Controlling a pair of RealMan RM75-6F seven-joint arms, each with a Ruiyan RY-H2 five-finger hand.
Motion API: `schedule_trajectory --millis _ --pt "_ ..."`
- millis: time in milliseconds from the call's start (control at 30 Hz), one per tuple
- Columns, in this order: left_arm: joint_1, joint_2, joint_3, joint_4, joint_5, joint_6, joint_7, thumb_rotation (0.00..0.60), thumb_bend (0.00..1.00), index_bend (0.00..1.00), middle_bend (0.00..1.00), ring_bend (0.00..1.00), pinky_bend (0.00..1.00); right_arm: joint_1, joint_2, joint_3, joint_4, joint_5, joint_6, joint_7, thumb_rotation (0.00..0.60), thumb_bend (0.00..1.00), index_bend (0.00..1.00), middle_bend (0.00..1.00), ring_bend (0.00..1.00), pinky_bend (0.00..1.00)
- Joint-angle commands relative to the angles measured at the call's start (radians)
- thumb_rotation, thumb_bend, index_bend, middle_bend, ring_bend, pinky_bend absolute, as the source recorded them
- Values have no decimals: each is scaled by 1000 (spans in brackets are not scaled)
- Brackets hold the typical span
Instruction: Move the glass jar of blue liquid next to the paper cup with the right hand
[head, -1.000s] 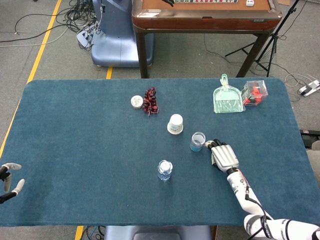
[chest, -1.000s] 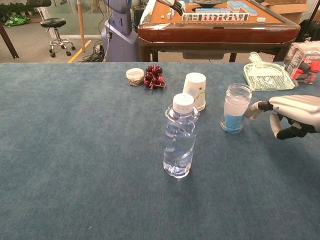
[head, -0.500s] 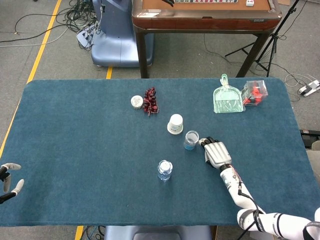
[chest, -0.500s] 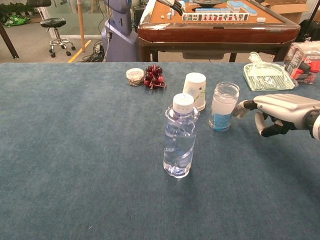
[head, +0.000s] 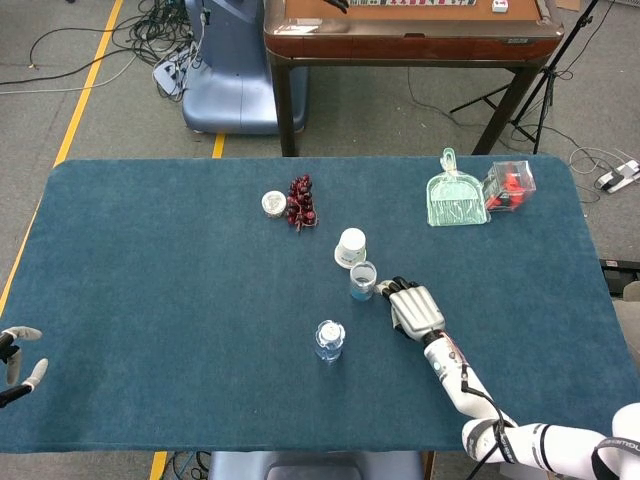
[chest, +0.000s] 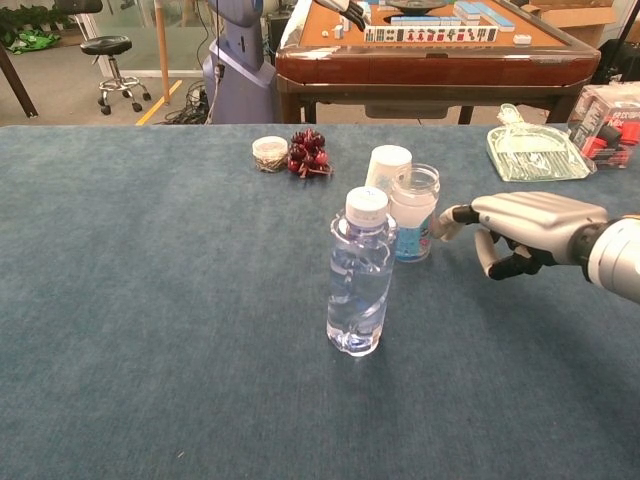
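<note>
My right hand (chest: 525, 232) is held low, fingers partly curled, holding nothing; fingertips (head: 386, 287) touch the side of the glass jar (head: 363, 281). Jar stands upright just beyond them, against the paper cup (head: 350, 247). Left hand (head: 18, 362) at table edge, fingers apart, empty.

Jar beside cup, mid-tabletop

The glass jar of blue liquid (head: 363, 281) stands just in front of the white paper cup (head: 351, 247), the right hand (head: 414, 309) to its right, the clear plastic water bottle (head: 330, 340) nearer the robot.
</note>
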Motion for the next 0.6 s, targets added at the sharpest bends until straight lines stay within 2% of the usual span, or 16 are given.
schedule_trajectory --millis 33,600 --pt "0 0 0 0 1 1 0 600 306 422 810 592 775 3 -4 -8 -14 -11 7 -5 600 1000 217 202 126 299" --pt "1 3 2 -4 1 -1 5 600 305 421 810 592 775 18 -25 -47 -59 -55 10 -22 600 1000 216 202 126 299"
